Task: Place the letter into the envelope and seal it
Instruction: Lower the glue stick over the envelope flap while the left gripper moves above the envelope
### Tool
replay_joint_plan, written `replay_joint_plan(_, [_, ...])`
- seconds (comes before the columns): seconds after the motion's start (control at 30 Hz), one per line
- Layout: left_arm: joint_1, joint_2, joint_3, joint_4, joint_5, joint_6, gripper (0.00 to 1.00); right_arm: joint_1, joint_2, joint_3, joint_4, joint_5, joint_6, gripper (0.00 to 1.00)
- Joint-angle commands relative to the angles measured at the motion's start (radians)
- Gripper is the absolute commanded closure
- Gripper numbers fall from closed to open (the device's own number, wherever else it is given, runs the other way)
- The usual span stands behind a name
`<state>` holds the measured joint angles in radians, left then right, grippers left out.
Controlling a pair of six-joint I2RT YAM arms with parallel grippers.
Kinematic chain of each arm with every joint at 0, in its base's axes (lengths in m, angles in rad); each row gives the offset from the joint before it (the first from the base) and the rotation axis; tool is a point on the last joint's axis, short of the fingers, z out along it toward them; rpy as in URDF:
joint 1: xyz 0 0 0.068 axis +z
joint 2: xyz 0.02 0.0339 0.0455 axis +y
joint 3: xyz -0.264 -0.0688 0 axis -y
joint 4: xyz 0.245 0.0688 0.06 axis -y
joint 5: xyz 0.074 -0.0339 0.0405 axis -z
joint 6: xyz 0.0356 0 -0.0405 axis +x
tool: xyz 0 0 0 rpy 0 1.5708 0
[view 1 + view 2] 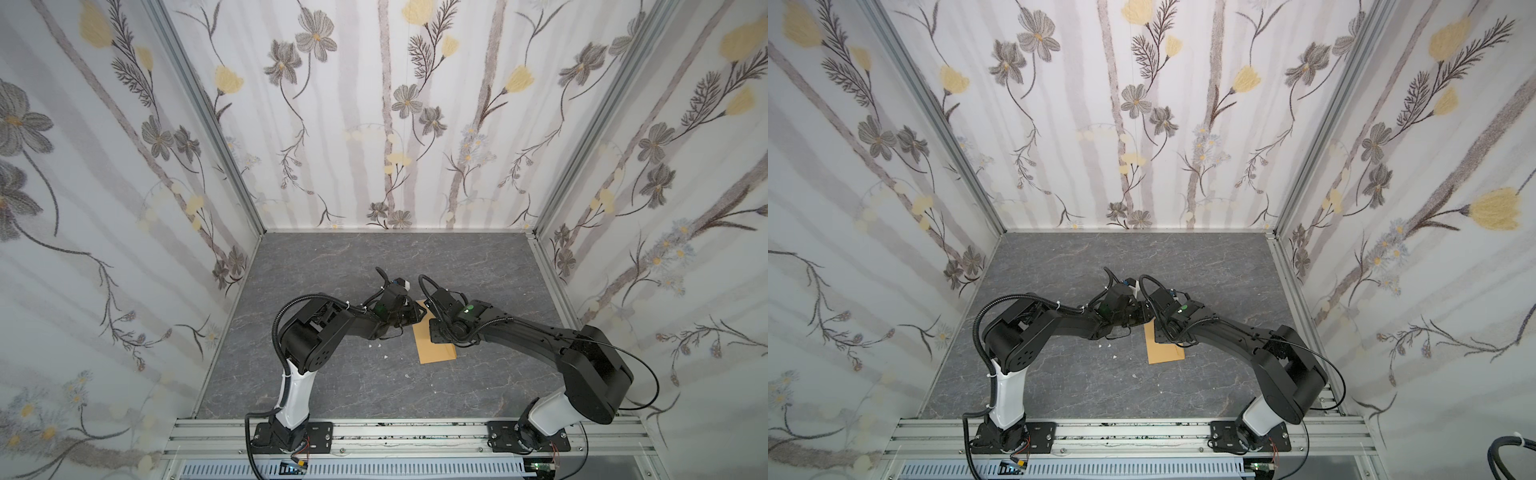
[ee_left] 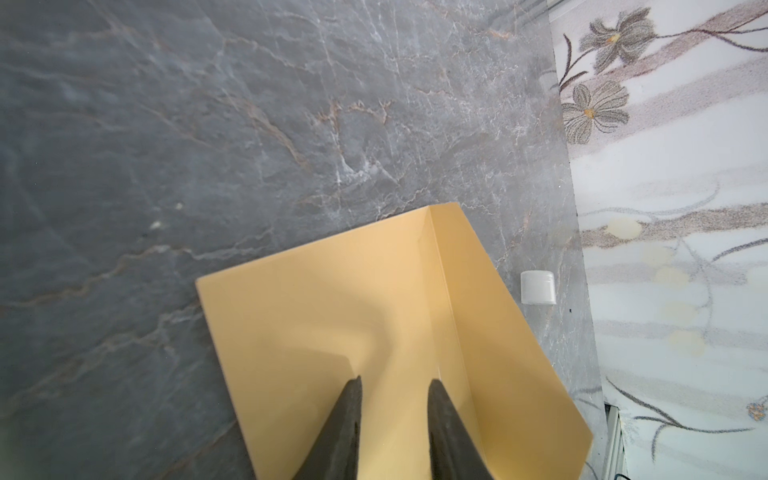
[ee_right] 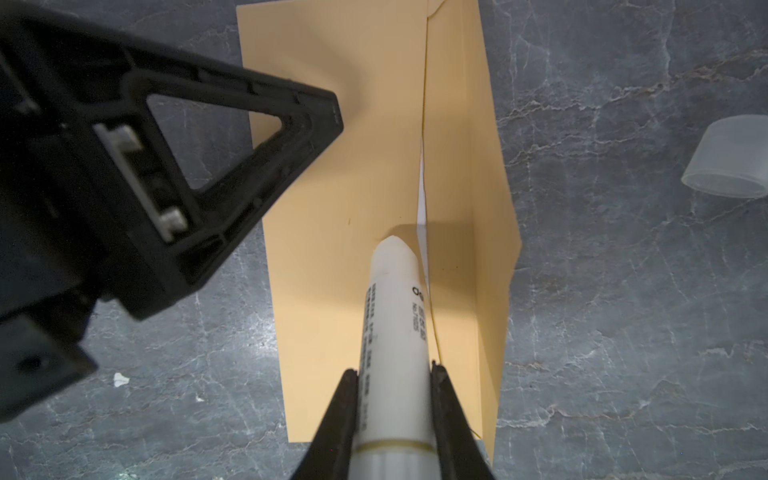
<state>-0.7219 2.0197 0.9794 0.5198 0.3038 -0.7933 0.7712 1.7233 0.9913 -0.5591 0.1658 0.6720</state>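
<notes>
The kraft-brown envelope (image 1: 436, 351) (image 1: 1165, 353) lies flat on the grey marble table, its flap (image 3: 478, 216) folded open and standing up a little. Only a thin white sliver of the letter (image 3: 420, 195) shows at the envelope's mouth. My right gripper (image 3: 394, 369) is shut on a white glue stick (image 3: 395, 316), whose tip rests on the envelope beside the flap crease. My left gripper (image 2: 395, 380) is open with nothing between its fingers, low over the envelope body (image 2: 332, 299). One of its fingers (image 3: 232, 104) shows in the right wrist view. In both top views the wrists hide the fingertips.
A small white cap (image 2: 538, 287) (image 3: 731, 162) stands on the table just beyond the flap, near the floral wall. Small white scraps (image 1: 385, 356) lie left of the envelope. Floral walls enclose the table on three sides.
</notes>
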Motion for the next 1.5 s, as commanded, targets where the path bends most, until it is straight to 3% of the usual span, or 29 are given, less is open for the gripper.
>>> replay_joint_plan(0.0, [0.001,0.006,-0.005,0.031,0.009,-0.008,0.72,-0.004,0.018,0.007,0.021,0.014,-0.005,1.0])
replay_joint_plan(0.47, [0.009,-0.005,0.008,0.026,0.024,-0.016,0.73,-0.015,0.029,0.003,0.038,0.014,0.0,1.0])
replay_joint_plan(0.7, [0.034,0.033,0.147,-0.161,-0.058,0.041,0.73,-0.015,-0.003,-0.015,0.039,0.007,0.009,1.0])
replay_joint_plan(0.83, [0.037,0.103,0.207,-0.19,-0.029,0.053,0.74,-0.015,0.008,-0.012,0.045,0.002,0.008,1.0])
replay_joint_plan(1.47, [0.02,0.1,0.145,-0.191,0.006,0.025,0.75,-0.033,0.075,0.031,0.067,0.026,-0.009,1.0])
